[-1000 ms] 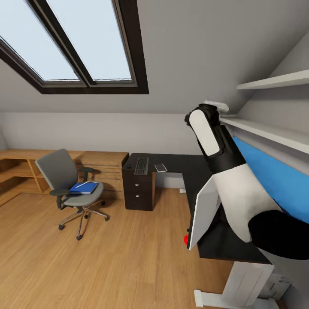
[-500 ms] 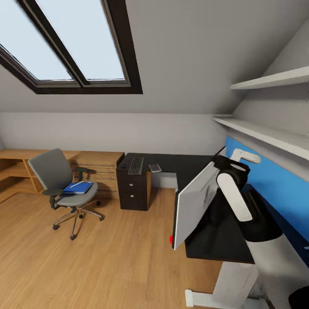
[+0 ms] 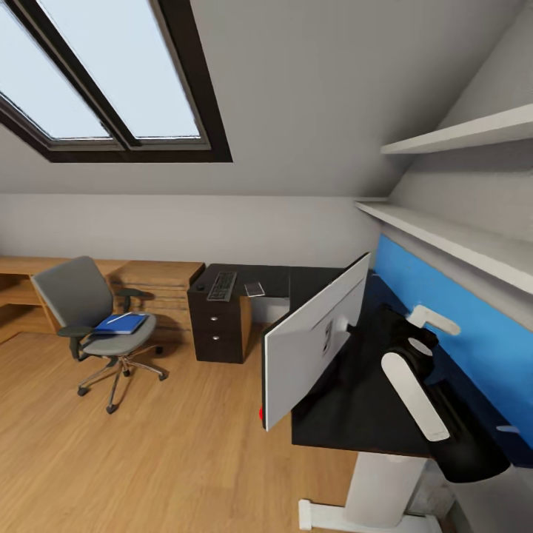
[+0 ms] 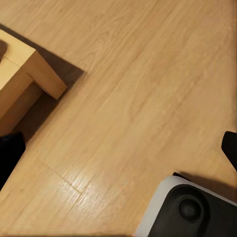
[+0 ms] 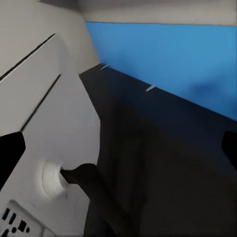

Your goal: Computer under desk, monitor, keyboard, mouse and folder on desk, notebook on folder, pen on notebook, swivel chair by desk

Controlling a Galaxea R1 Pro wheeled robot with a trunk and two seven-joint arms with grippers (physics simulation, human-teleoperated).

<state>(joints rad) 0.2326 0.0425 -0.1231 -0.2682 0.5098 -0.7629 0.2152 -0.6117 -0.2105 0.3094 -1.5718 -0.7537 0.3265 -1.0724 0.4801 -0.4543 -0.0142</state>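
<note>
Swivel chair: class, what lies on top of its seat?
A blue folder lies on the swivel chair seat, with a thin white pen across it. The seat beneath the folder is covered.

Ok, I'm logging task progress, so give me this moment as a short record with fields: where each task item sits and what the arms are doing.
monitor: on the desk, pale back toward the camera
keyboard: on the desk's far end
folder: on the chair seat
pen: white stick lying on the folder
mouse: cannot tell
right arm: over the desk behind the monitor, jaws apart
left arm: camera faces wood floor
</note>
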